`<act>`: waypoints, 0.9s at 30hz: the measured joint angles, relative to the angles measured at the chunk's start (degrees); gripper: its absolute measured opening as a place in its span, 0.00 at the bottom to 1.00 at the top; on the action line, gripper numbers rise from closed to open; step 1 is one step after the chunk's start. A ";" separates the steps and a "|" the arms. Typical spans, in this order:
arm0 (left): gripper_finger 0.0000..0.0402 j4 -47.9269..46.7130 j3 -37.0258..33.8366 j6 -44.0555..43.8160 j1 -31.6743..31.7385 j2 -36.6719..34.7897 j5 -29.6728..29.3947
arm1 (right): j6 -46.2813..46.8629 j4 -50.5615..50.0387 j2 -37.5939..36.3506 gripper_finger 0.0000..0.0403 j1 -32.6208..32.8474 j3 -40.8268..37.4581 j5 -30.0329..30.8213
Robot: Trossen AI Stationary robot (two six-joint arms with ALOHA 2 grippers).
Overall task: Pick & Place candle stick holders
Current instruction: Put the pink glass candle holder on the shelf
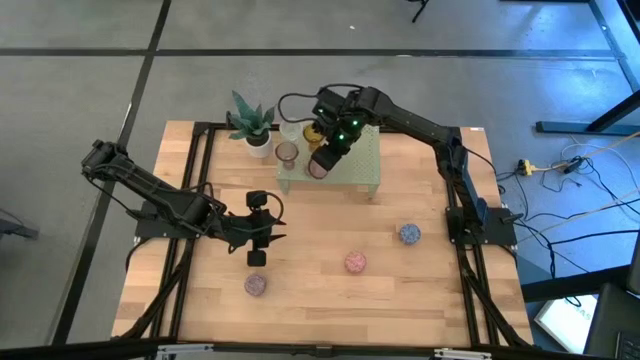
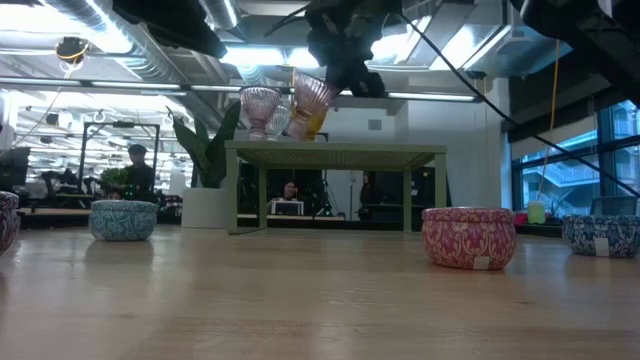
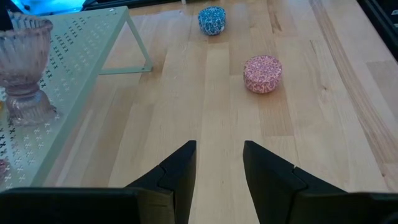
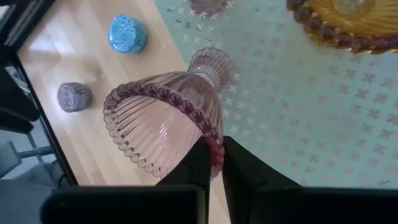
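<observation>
My right gripper is shut on a pink ribbed glass candle holder, which it holds tilted over the pale green stand. A second pink glass holder and an amber one stand upright on the stand's top. My left gripper is open and empty, well above the table's left middle. Four small round patterned cups sit on the table: two blue, one pink and one mauve. My right gripper pinches the pink holder's beaded rim, one finger inside the bowl and one outside. The fingers come from above, slanting down toward the stand. The holder is tilted, its foot toward the stand's top; whether the foot touches it I cannot tell.
A potted spiky plant stands at the stand's left end. The stand's legs rest on the wood. Dark frame rails run along the table's left and right sides. Bare wood lies toward the near edge.
</observation>
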 joint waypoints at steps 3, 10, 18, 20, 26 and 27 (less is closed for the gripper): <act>0.32 0.00 0.00 0.00 0.00 0.00 0.00 | 2.25 0.59 -0.04 0.04 -0.89 0.12 -1.10; 0.32 0.46 0.00 0.04 0.00 0.00 -0.99 | 8.39 0.18 -0.02 0.08 -2.82 0.14 -4.21; 0.32 0.44 0.00 -0.29 0.00 0.00 -3.17 | 5.47 0.95 -0.04 0.04 -3.01 -0.15 -0.54; 0.32 0.48 0.00 -0.81 0.00 0.00 -5.78 | 5.60 0.61 -0.02 0.05 -2.88 -0.25 -0.91; 0.32 4.16 0.02 -0.34 1.42 0.02 -16.21 | 6.42 -0.20 -0.02 0.10 -2.92 -0.28 -1.13; 0.32 4.64 0.02 0.07 2.13 0.02 -16.13 | 6.32 -0.04 -0.02 0.10 -2.92 -0.28 -1.13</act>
